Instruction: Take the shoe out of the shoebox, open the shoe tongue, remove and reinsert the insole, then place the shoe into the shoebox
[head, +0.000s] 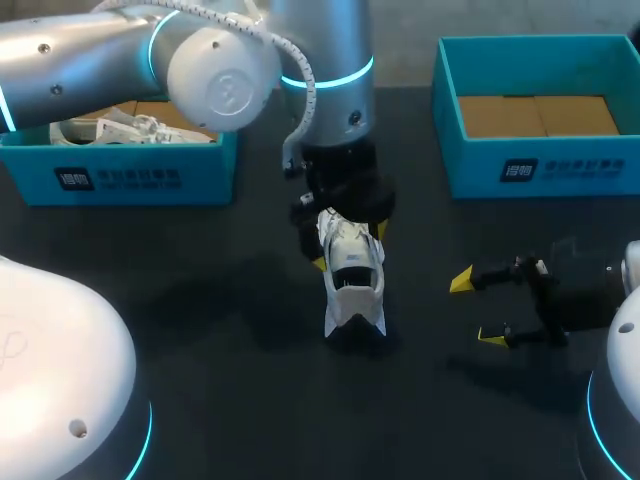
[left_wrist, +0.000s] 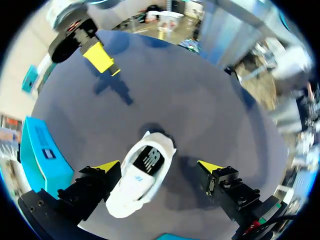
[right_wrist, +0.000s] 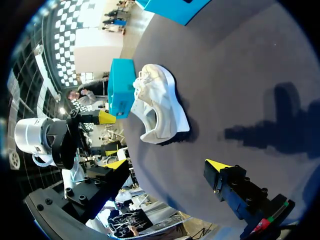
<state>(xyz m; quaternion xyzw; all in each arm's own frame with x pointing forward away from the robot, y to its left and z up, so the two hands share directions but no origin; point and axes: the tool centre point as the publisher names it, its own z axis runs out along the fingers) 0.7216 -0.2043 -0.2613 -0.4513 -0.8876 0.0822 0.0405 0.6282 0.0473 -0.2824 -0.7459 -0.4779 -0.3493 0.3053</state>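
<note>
A white shoe (head: 354, 282) stands on the dark table near the middle, its heel toward the front. My left gripper (head: 350, 248) hangs right over it, open. In the left wrist view the shoe (left_wrist: 142, 175) lies between the spread fingers, close against one fingertip (left_wrist: 106, 166) and apart from the other. My right gripper (head: 477, 309) rests open to the shoe's right, holding nothing. From the right wrist, the shoe (right_wrist: 157, 107) lies on the table ahead of the gripper (right_wrist: 166, 165). The teal shoebox (head: 535, 165) at the back right shows only its brown floor.
A second teal box (head: 120, 175) at the back left holds another white shoe (head: 120, 128). My left arm's thick links pass over that box. White robot bases sit at the front corners.
</note>
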